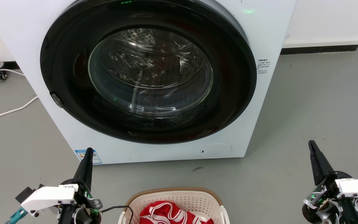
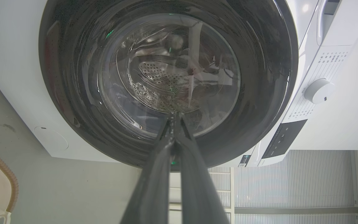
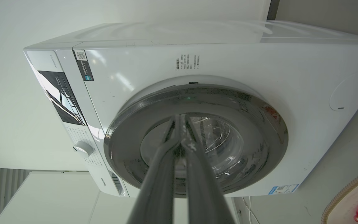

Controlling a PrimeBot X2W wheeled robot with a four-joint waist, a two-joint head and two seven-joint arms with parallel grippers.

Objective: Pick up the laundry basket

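The laundry basket [image 1: 179, 196] stands on the floor at the bottom centre of the head view: cream perforated plastic with a tan woven-look rim, and a red and white cloth [image 1: 169, 214] lying inside. Its rim also shows at the lower left of the left wrist view [image 2: 9, 177] and the lower right of the right wrist view [image 3: 346, 189]. My left gripper [image 1: 89, 151] hovers left of the basket, fingers shut and empty. My right gripper [image 1: 311, 143] hangs well to the right of the basket, also shut and empty. Both point toward the washing machine.
A white front-loading washing machine [image 1: 253, 102] with a dark round glass door [image 1: 149, 71] stands right behind the basket. White cables [image 1: 8, 112] run over the grey floor at the left. A white wall [image 1: 325, 21] stands at the back right.
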